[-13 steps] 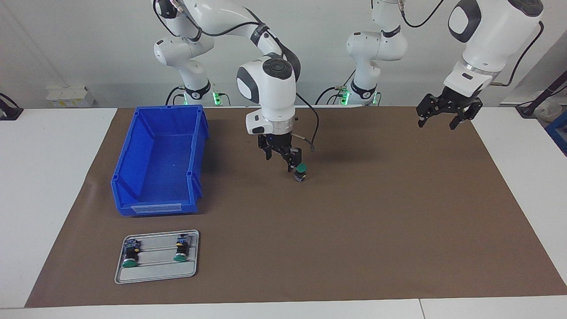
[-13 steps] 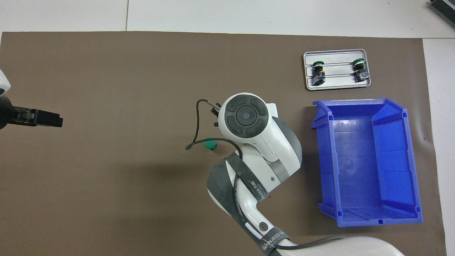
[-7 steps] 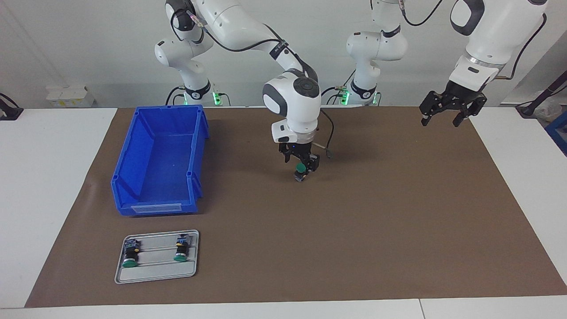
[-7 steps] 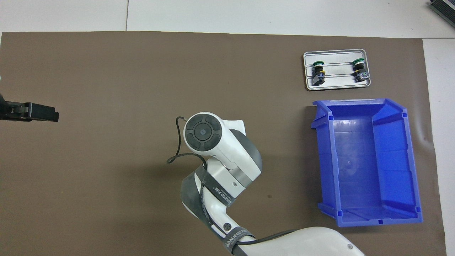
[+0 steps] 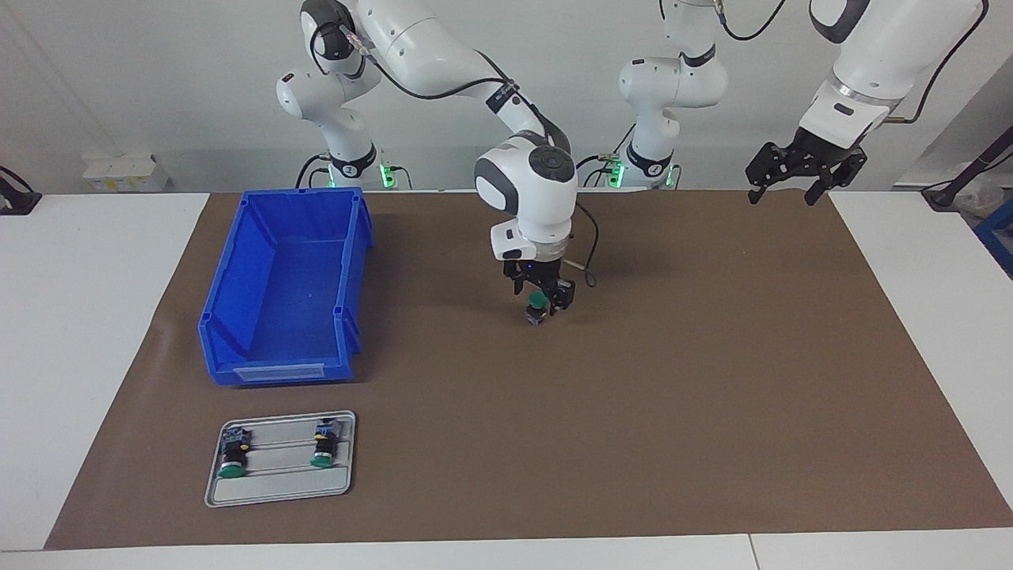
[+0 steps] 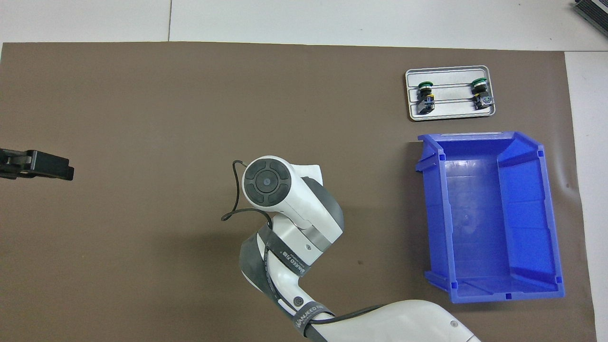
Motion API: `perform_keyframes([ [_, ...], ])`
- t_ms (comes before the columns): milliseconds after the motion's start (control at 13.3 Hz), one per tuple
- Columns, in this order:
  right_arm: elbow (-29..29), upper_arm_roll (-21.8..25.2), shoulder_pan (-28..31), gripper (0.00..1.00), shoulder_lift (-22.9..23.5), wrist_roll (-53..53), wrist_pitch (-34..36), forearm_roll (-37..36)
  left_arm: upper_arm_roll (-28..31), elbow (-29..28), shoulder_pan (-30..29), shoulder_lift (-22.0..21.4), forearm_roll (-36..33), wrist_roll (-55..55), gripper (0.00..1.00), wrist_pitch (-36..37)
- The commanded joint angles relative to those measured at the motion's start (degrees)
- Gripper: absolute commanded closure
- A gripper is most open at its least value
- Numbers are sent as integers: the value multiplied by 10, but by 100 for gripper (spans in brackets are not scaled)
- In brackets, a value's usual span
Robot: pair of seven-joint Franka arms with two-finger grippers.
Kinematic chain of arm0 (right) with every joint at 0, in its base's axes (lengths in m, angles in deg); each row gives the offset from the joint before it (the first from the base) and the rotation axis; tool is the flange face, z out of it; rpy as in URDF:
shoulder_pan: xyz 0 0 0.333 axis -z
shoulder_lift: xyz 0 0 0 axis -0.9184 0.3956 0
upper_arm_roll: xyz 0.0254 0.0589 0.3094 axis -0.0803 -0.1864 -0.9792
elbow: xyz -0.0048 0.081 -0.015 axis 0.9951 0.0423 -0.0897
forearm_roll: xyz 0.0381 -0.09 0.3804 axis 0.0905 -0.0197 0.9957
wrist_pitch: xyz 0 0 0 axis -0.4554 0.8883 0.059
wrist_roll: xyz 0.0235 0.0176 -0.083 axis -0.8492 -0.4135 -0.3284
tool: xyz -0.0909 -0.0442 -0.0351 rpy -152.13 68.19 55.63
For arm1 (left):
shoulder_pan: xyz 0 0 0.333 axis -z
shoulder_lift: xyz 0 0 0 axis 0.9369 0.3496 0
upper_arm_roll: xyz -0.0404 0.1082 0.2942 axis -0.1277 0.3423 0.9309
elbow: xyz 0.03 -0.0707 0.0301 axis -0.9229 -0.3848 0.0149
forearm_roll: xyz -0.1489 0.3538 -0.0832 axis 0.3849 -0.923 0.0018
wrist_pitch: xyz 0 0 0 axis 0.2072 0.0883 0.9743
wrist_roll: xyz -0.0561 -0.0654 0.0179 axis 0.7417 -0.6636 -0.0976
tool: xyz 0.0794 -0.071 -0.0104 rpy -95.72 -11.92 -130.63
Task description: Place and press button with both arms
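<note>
A button with a green cap stands upright on the brown mat mid-table. My right gripper hangs straight down over it. The fingers look spread, one on each side of the green cap. I cannot tell whether they touch it. In the overhead view the right arm's wrist hides this button. My left gripper is open and empty. It waits high over the mat's edge at the left arm's end, and its tip also shows in the overhead view.
A grey tray at the right arm's end holds two more green-capped buttons, lying on their sides. A blue bin stands nearer to the robots than the tray. Both also show in the overhead view, the tray and the bin.
My right gripper has shifted from beside the button to over it, and its wrist has turned. My left gripper has drawn back and up toward its base. The button has stayed in place.
</note>
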Motion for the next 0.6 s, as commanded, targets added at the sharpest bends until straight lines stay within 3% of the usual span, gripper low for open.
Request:
perform_keyframes([
  [0, -14, 1, -3, 12, -3, 10, -14, 3, -6, 1, -8, -1, -8, -6, 0, 14],
  [377, -15, 1, -2, 36, -3, 11, -13, 3, -2, -11, -13, -8, -7, -6, 0, 11],
  [527, -14, 1, -2, 57, -3, 14, -13, 3, 0, -11, -14, -8, -7, -6, 0, 11],
])
